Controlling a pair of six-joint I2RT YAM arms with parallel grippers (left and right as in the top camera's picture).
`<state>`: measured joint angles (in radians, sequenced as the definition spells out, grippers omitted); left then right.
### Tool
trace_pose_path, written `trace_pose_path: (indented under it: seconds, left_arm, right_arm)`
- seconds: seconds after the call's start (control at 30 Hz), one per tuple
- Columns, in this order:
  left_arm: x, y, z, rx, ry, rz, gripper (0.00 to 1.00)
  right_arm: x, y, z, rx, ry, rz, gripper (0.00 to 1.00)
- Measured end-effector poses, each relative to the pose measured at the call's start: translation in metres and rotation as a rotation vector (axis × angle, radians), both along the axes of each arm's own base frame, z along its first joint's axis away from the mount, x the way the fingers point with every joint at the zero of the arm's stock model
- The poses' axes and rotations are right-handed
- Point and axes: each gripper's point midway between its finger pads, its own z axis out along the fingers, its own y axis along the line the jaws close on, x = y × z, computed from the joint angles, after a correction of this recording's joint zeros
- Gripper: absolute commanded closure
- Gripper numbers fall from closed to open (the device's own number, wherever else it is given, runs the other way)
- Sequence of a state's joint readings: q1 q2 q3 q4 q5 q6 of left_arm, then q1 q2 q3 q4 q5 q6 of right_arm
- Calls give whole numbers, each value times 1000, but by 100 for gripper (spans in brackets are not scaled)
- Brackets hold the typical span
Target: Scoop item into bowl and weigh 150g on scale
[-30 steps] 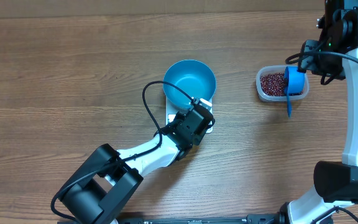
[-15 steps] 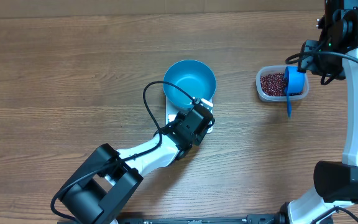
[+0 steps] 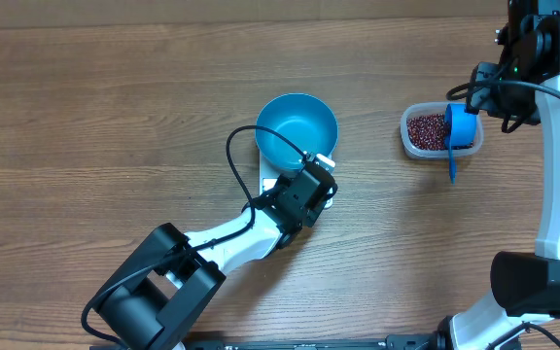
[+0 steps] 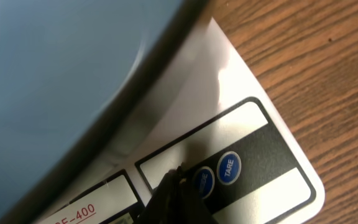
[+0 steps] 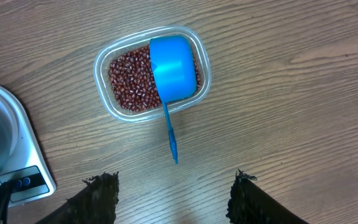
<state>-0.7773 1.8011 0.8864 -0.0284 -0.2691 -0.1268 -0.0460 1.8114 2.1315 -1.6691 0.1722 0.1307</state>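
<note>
Overhead, scoop (image 3: 460,126) lies atop tub (image 3: 407,142) of beans (image 3: 424,128).

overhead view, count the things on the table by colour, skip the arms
blue: 2 (bowl, scoop)
white: 1 (scale)
clear: 1 (tub, holding red-brown beans)
total: 4

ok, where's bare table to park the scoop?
Free: wood table left of the blue bowl; the strip between bowl and bean tub; the patch on the tub's robot side. Crowded: the scale front panel, where the shut left gripper sits at the buttons.
</note>
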Motion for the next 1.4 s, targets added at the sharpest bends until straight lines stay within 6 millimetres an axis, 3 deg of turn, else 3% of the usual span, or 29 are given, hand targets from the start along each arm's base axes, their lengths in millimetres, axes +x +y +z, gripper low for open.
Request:
trace_pose_path:
  seconds: [0.2,0.3,0.37,0.5,0.6,0.67,0.73,0.9,1.07,1.2,1.33,1.4]
  left_arm:
    - [-6,2,5,30,42,-14,96]
    - [-6,-2,27,-10,32,-19,96]
    - [-4,-11,63,-85,1,-28,96]
    - [-1,-22,169,-275,-127,-29,96]
    - [-6,-9,234,-368,-218,-13,96]
    - [-8,10,251,-387,-238,32,96]
    - [-6,33,252,-379,-225,101,96]
    - [15,104,225,-325,-144,343,96]
    - [28,159,201,-311,-60,509,93]
    - [34,174,180,-292,3,560,91]
    - [38,172,154,-268,75,566,86]
    - [39,169,142,-260,112,567,86]
  right_arm:
    - [0,0,0,2,-1,-5,29]
    - [0,0,0,4,-2,-14,27]
    - [-2,1,-1,21,3,-18,27]
    - [-6,3,-3,85,17,-35,27]
    - [-8,-1,-8,126,30,-65,27]
    - [-13,-4,-19,152,62,-96,27]
    - [-16,-6,-33,177,99,-119,27]
    - [-18,-5,-77,254,163,-154,27]
    - [-35,0,-123,322,259,-185,28]
    - [-45,5,-158,347,302,-192,28]
    - [-38,6,-186,351,261,-175,31]
    - [-34,8,-193,366,239,-156,38]
